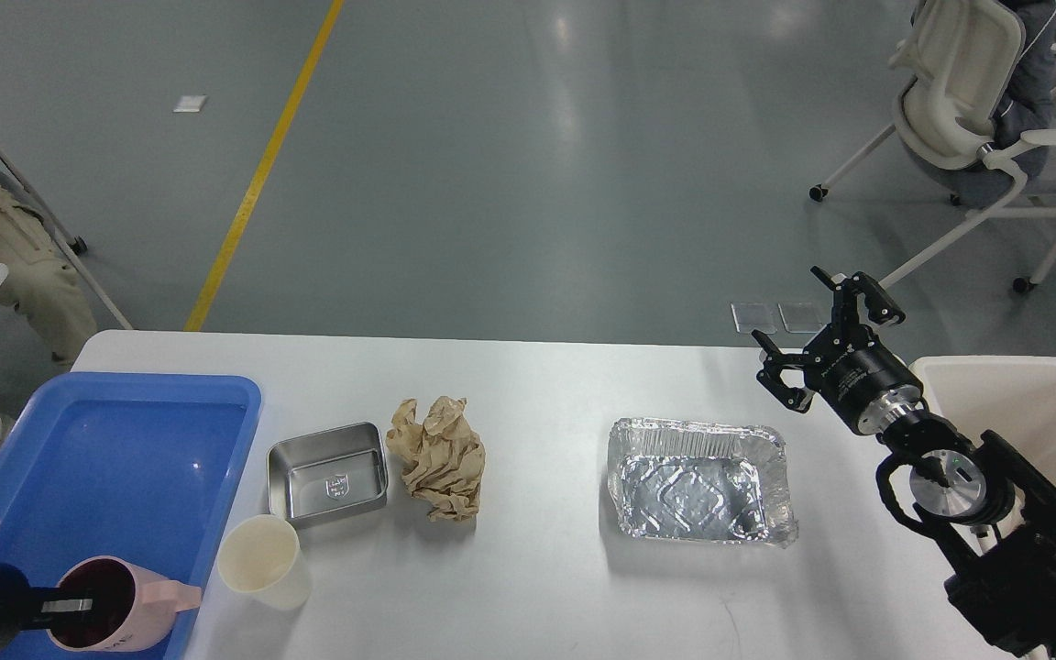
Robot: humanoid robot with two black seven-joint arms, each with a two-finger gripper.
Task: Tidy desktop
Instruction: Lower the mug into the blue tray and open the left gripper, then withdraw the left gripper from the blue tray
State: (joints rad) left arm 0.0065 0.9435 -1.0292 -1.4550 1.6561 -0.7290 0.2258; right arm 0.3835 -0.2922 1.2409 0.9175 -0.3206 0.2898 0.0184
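So far little of the tidying looks finished. At the 8 o'clock corner, the left tool [65, 607] is clamped on the rim of a pink cup [120, 612], which rests in the blue tray [125, 440] by its right edge; a dark teal item also sits in that tray. Just to the tray's 3 o'clock a cream paper cup [264, 561] stands upright on the white table [537, 587], with a small steel dish [327, 474] at its 1 o'clock and a crumpled wad of brown paper [437, 457] just beside the dish. Farther toward 3 o'clock an empty foil pan [698, 481] lies alone. At the pan's 2 o'clock the right tool [819, 332] hovers with fingers apart, holding nothing, near the cream bin [1023, 403] at the table's edge. I judge four items left to clear, the cup being the first to go.
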